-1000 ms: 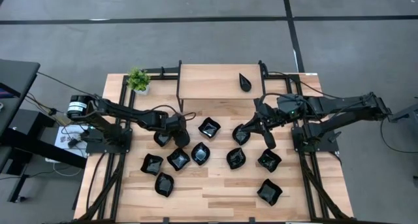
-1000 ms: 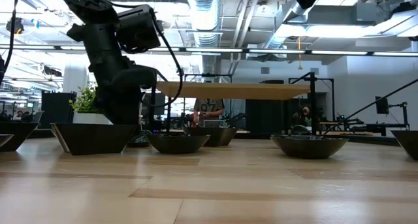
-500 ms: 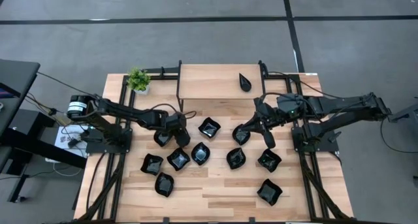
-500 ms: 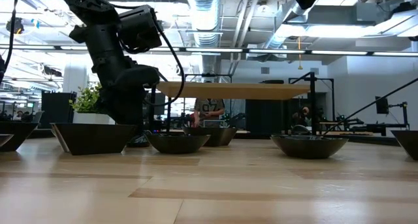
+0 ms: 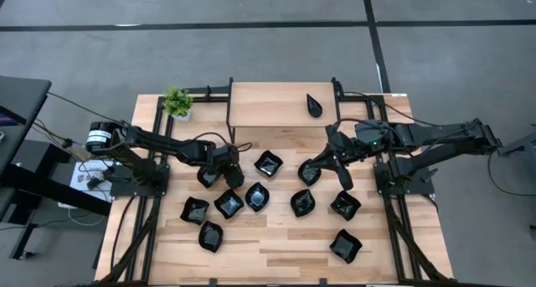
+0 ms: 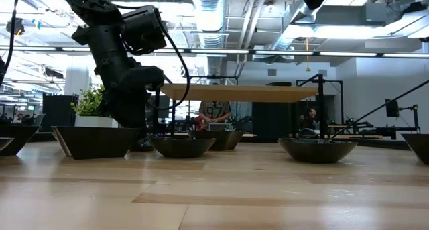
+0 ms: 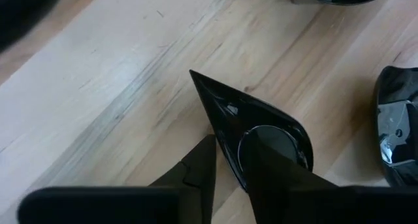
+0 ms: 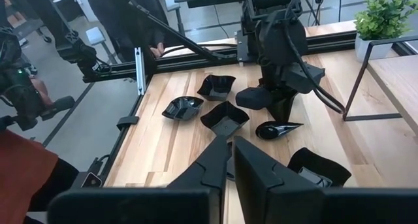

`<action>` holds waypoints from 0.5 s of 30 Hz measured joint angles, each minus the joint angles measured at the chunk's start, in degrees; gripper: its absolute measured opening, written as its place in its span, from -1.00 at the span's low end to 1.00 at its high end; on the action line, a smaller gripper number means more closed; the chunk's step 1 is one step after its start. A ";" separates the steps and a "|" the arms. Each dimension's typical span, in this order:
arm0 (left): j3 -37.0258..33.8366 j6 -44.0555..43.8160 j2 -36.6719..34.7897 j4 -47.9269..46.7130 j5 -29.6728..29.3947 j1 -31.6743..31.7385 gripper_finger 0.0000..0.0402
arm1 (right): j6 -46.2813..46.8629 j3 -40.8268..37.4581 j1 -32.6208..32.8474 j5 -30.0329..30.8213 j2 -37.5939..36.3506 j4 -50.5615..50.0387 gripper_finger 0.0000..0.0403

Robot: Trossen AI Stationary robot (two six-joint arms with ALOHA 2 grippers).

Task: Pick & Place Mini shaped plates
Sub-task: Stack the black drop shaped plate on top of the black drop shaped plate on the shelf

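Mini shaped plates (image 5: 257, 197), glossy black, unlabelled.

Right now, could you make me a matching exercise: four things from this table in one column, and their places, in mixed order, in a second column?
Things:
1. potted plant
2. lone teardrop plate
3. left hand
4. right hand

Places:
A. high in the air, right of the table's middle
B. on the raised shelf
C. at the table corner beside the shelf, on the left arm's side
D. down at a pointed plate on the tabletop

Pairs: 1-C, 2-B, 3-D, 4-A
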 joint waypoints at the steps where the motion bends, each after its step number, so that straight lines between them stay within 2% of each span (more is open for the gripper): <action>1: -0.02 0.00 0.00 0.08 0.00 0.00 -0.67 | -0.04 0.00 0.00 0.00 0.00 0.00 -0.90; 15: -0.02 -1.31 0.00 0.89 0.02 0.00 -0.96 | -0.11 0.00 0.00 0.00 0.00 -0.02 -0.90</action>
